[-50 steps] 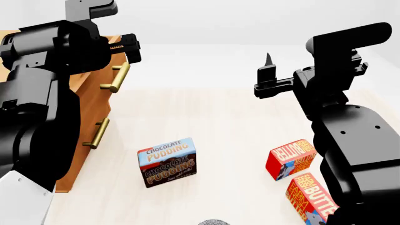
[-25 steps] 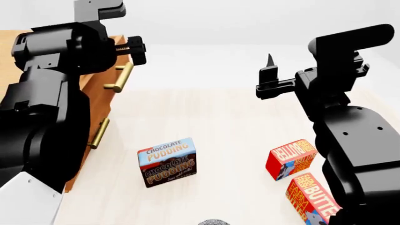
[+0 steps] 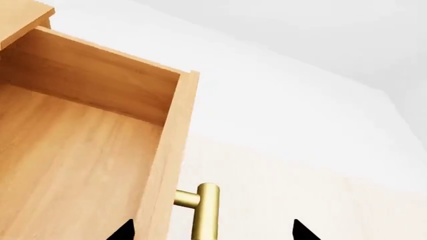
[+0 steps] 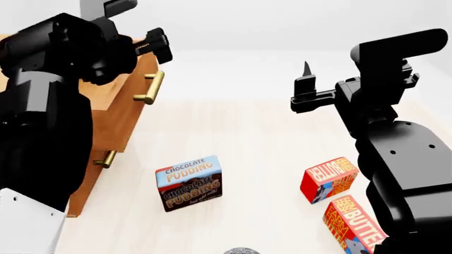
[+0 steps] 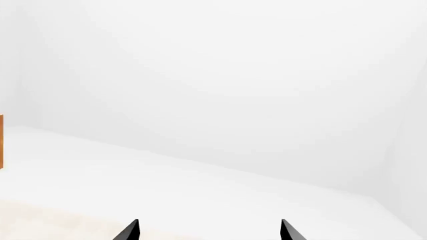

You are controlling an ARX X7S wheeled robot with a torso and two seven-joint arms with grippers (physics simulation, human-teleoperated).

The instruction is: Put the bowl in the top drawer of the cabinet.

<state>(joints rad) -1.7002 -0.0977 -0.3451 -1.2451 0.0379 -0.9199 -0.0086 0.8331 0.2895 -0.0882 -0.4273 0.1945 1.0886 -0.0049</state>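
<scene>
1. The bowl [image 4: 241,250] is showing only as a sliver of speckled grey rim at the bottom edge of my head view, on the pale floor below the chocolate pudding box [image 4: 189,182] and well apart from the cabinet [image 4: 116,119].
2. I am holding my left arm raised over the cabinet, with my left gripper [image 4: 154,46] hanging above the front of the top drawer [image 3: 87,165]; its two fingertips are standing spread apart, gripping nothing, with the brass handle [image 3: 203,212] lying between them in the left wrist view.
3. I am keeping my right arm bent and lifted on the other side, my right gripper [image 5: 209,231] released with fingers apart, pointing at a blank white wall and floor.
4. The top drawer is sitting pulled out, and the part of its wooden inside that I am seeing is bare.
5. Two red butter boxes [image 4: 337,198] are lying near my right arm.
</scene>
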